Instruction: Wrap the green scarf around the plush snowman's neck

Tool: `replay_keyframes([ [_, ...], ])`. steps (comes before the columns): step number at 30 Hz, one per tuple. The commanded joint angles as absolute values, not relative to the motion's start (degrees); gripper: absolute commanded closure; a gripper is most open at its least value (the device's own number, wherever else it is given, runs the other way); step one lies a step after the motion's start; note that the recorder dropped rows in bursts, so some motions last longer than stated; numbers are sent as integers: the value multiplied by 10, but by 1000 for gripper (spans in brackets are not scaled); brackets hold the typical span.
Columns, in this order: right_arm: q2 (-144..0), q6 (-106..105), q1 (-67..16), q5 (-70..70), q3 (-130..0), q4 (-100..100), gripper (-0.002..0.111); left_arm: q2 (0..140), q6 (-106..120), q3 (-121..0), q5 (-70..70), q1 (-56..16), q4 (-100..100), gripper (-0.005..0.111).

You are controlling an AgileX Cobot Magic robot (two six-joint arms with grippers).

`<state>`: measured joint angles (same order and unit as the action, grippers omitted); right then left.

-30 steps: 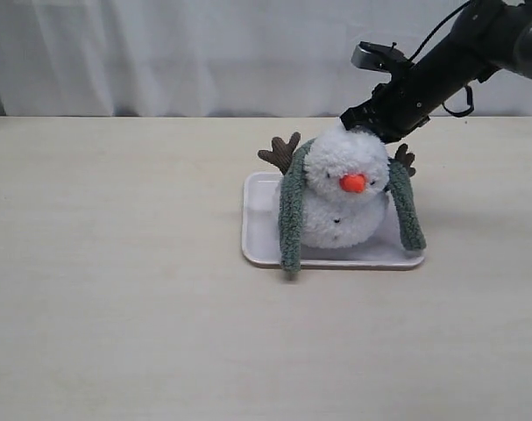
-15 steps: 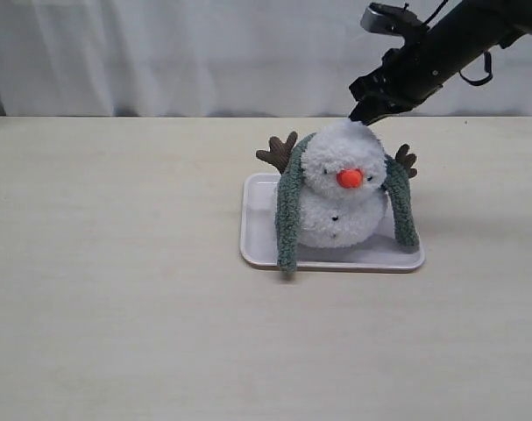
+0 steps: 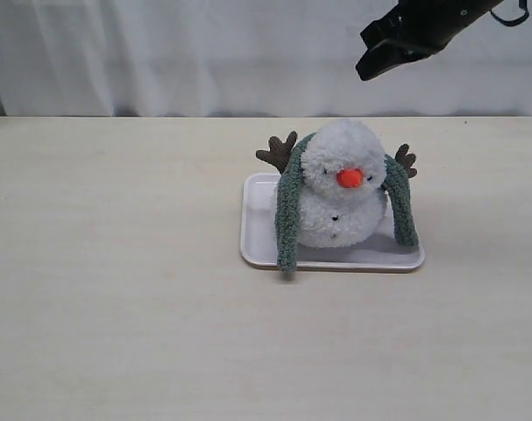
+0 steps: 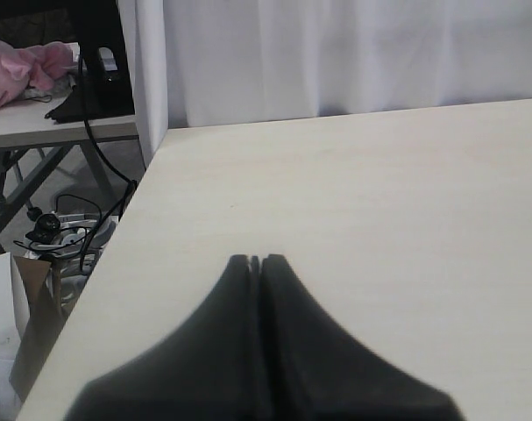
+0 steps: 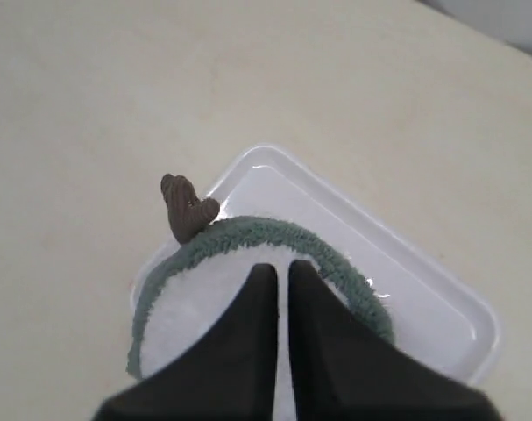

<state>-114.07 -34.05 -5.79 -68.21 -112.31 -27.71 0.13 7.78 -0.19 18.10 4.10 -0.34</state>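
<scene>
Since second ago, right tool (image 3: 364, 70) lifted clear of plush snowman (image 3: 336, 210), now above far tabletop (image 3: 117, 307) edge (clenched, empty). Loose green scarf (image 3: 288, 219) hangs both sides; left tool (image 4: 256, 260) clenched.

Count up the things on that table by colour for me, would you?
White: 2, the plush snowman and the tray under it
Green: 1, the green scarf draped over the snowman
Total: 3
</scene>
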Motion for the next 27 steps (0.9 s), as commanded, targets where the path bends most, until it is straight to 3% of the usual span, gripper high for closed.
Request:
replay_keyframes([
  [1,-1074,-294,-102,-572,-1070,-185,104,0,77,0,177,39,-5,107],
  [6,-1004,-249,-155,-388,-957,-180,104,0,77,0,177,39,-5,107],
  [9,-996,-198,-175,-358,-926,-183,104,0,77,0,177,39,-5,107],
  [13,-1005,-184,-216,-406,-923,-126,104,0,77,0,177,39,-5,107],
  [20,-1012,105,-350,-505,-923,257,104,0,77,0,177,39,-5,107],
  [27,-1073,112,-371,-575,-938,189,104,0,77,0,177,39,-5,107],
])
